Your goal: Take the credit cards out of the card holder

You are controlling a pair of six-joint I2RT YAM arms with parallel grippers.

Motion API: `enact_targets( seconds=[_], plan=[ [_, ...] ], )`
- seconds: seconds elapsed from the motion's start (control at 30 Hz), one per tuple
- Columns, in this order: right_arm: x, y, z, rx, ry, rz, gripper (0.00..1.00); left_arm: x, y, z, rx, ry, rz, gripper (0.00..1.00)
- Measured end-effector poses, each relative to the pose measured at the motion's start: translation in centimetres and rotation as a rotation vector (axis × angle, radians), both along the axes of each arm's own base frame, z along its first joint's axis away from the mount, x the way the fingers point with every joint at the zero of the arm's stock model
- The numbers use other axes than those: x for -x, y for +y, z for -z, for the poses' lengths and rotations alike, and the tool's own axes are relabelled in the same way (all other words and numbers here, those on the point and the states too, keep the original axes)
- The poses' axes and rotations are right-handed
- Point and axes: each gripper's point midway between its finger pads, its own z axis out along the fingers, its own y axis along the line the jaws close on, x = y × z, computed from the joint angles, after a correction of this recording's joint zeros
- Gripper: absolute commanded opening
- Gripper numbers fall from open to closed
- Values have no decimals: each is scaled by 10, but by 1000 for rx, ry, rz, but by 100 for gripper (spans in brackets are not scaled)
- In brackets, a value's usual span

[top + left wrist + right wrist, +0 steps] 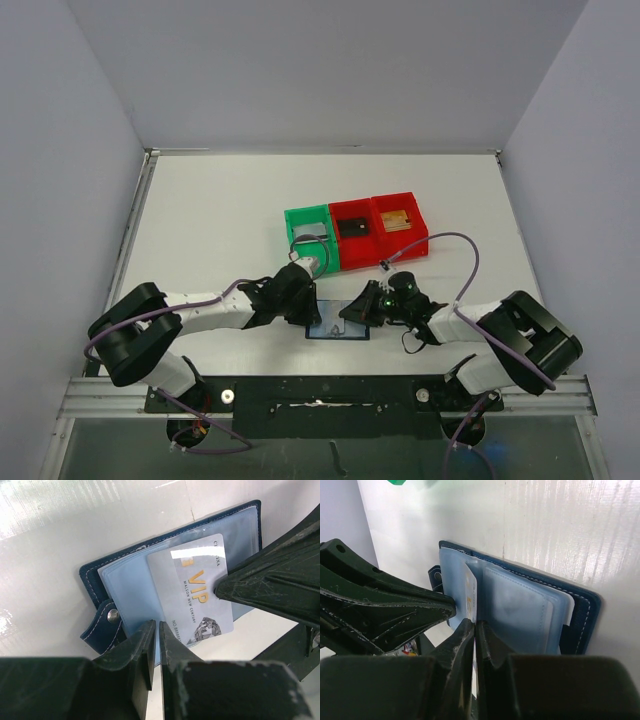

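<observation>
Near centre, between both arms: left gripper (155, 647) pinched shut on card holder (337, 324) left edge; right gripper (475, 630) clamped on the half-out silver card (195, 590). Risk: the thin edge grip slips, or the holder drags along if the left pinch gives.

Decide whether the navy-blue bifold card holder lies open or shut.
Open: the navy-blue card holder shows its light-blue inner pockets, a silver-grey VIP card over them.

"VIP" and "NEW CENTURY" on silver-grey card (192, 592)
</observation>
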Motion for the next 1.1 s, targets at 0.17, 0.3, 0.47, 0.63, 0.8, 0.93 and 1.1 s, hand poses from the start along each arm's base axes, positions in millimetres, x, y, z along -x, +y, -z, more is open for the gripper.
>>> enact_targets(
  seconds=[0.17,0.3,0.47,0.63,0.8,0.93,1.1],
  plan=[
    [0,0,0,-2,-2,-3,22,0,0,0,1,-1,3,9],
    [1,1,-1,-15,-5,-3,24,0,0,0,2,-1,4,9],
    [1,4,1,-31,1,-13,24,0,-1,0,4,-2,5,9],
    [2,7,1,-52,0,-23,23,0,-1,0,7,-3,6,9],
    [3,11,3,-65,8,-30,22,1,-1,0,7,-2,6,9],
    [4,13,5,-65,14,-34,20,1,-1,0,7,-2,6,9],
    [6,15,6,-64,19,-36,23,1,-1,0,7,-2,7,9]
  ],
)
